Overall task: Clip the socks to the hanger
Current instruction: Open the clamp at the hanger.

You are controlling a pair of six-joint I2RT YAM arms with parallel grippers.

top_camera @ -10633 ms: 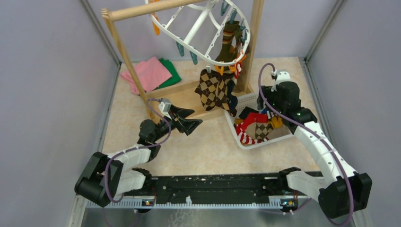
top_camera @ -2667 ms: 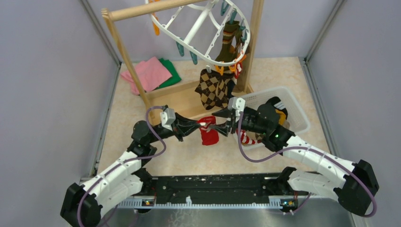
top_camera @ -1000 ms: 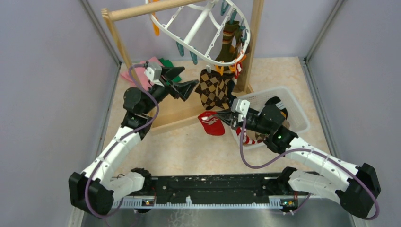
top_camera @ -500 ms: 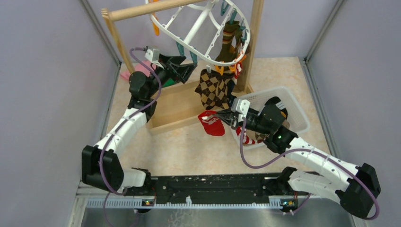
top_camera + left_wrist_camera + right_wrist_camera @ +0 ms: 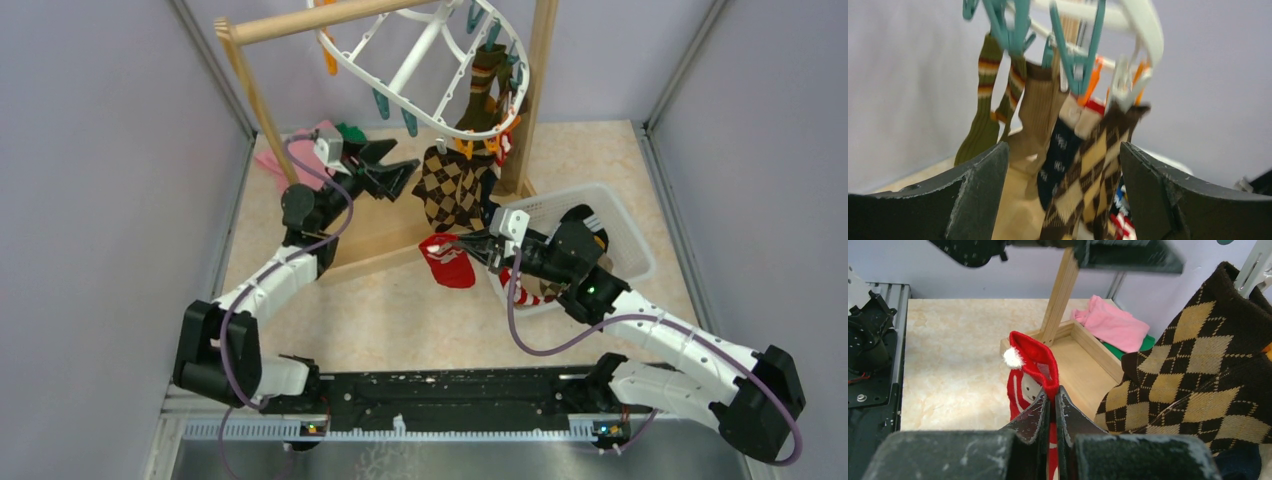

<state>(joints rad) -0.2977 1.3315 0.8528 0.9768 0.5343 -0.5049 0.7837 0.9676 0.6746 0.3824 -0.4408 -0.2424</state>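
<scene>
the red sock (image 5: 447,262) has stayed put over the last second. it hangs below the near rim of the hanger (image 5: 395,98), just in front of the brown argyle sock (image 5: 452,185) already clipped there, and its cuff is clamped between the pressed-together fingers of the right end effector (image 5: 455,243). the change is in the left end effector (image 5: 403,168). it has swung up from low under the hanger, came close beneath the teal clips (image 5: 1075,60) half a second ago, and has now dipped a little, its fingers wide apart and holding nothing. i judge it is lining up to squeeze a free clip open so the sock can be fed in. the sock is lower than the left end effector and to its right, apart from it and still well below the hanger's clips.
</scene>
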